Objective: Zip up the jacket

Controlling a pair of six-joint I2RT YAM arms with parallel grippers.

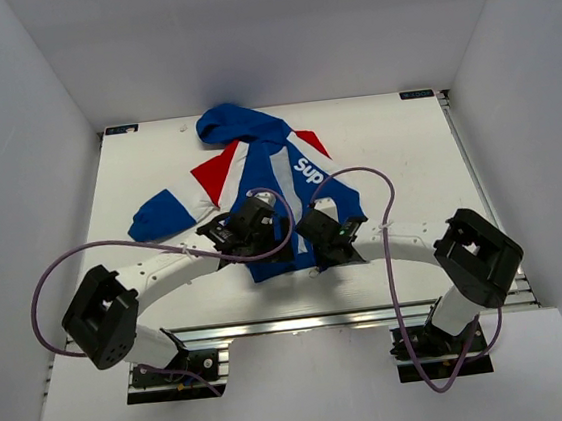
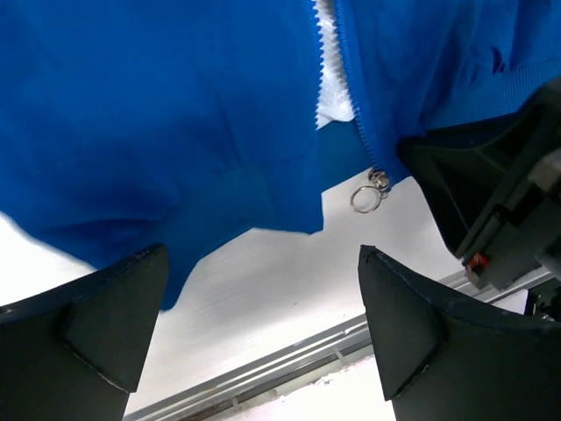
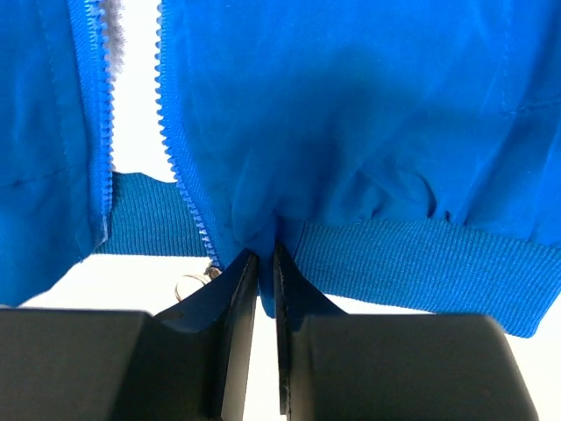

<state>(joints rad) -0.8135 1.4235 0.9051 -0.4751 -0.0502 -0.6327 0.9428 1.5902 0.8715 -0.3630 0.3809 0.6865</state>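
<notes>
The jacket (image 1: pixel 257 173) lies flat on the white table, hood to the back, blue with red and white panels and white "Sup" lettering. Its zipper is open: in the right wrist view the two rows of teeth (image 3: pixel 180 167) stand apart. The zipper pull ring (image 2: pixel 365 198) hangs at the bottom hem, by the right gripper, and also shows in the right wrist view (image 3: pixel 188 285). My right gripper (image 3: pixel 266 263) is shut on the ribbed hem of the jacket (image 3: pixel 394 254), just right of the zipper's bottom end. My left gripper (image 2: pixel 263 324) is open and empty, over the left front panel's hem (image 2: pixel 175 158).
Both grippers (image 1: pixel 254 235) (image 1: pixel 317 250) sit close together over the jacket's lower edge. The right gripper's black body (image 2: pixel 491 193) shows in the left wrist view. A metal rail (image 1: pixel 303 322) runs along the table's near edge. White walls enclose the sides and back.
</notes>
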